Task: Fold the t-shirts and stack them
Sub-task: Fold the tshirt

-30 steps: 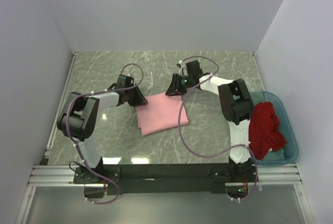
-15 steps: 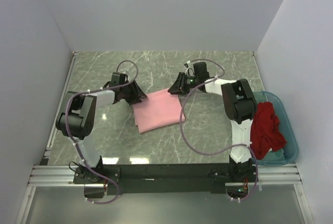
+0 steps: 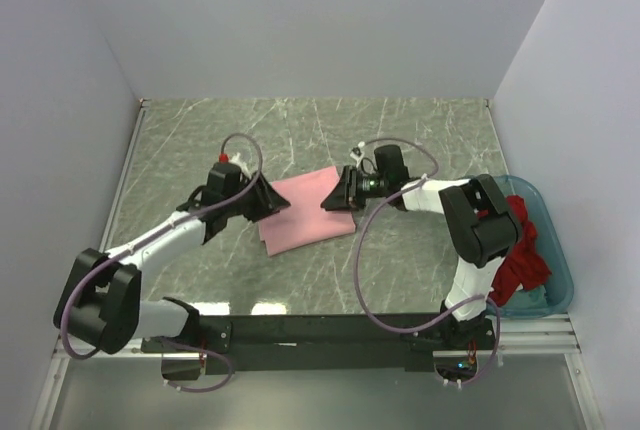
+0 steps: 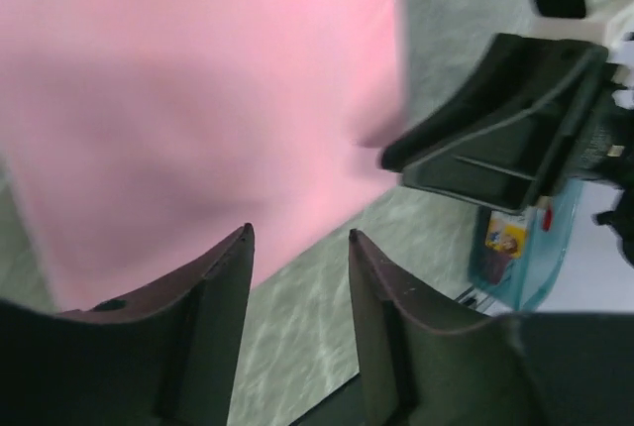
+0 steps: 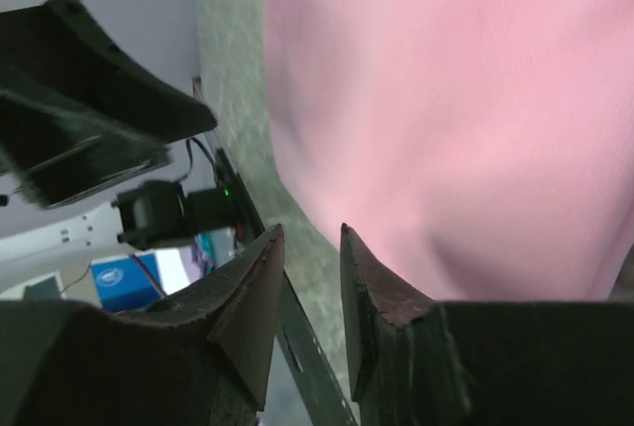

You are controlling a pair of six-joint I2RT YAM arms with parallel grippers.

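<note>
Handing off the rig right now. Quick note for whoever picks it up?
Left gripper: open, empty, raised above the left part of the pink t-shirt.
Right gripper: narrowly open, empty, at the shirt's right edge.
Pink t-shirt: lies flat on the table as a compact rectangle; the fold looks done or nearly so.
Red t-shirt: crumpled in the teal tub, not yet folded.
Left to do: fetch the red one, fold it, stack it on the pink.

No writing can be read in any view.
A small yellow-and-blue printed patch (image 4: 505,235) shows at the teal translucent plastic tub (image 4: 555,248) in the left wrist view, too blurred to make out letters or numbers.
</note>
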